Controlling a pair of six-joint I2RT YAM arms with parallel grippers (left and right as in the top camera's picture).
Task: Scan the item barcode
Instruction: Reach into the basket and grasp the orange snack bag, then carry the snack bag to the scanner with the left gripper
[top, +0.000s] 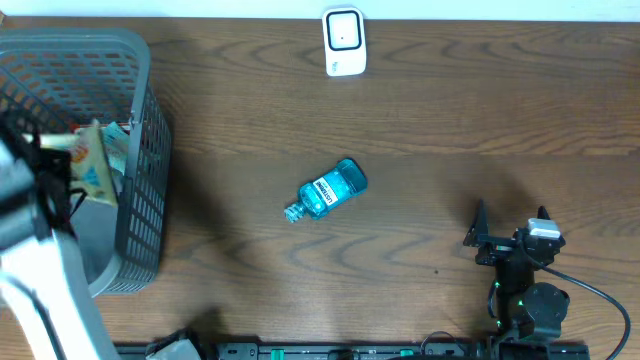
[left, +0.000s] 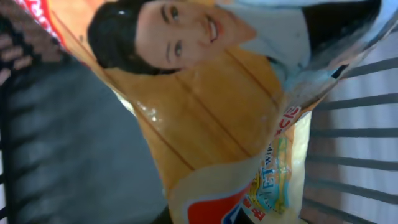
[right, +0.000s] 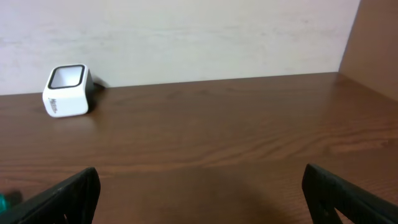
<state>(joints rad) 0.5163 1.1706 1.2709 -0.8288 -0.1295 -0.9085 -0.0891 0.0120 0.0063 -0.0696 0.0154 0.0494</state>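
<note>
Left claw (top: 68, 158) clenched on the snack bag (left: 211, 124) inside the basket (top: 140, 120); it looks light and slippery, so we'd pinch its seam. Right claw (right: 202, 196) released.

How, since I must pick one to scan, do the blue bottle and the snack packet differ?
The blue bottle lies on its side on the table; the snack packet sits inside the grey basket. The bottle is see-through blue with a white label; the packet is orange, printed with a smiling face. The bottle looks rigid, the packet crinkly film. Both are away from the white scanner.
</note>
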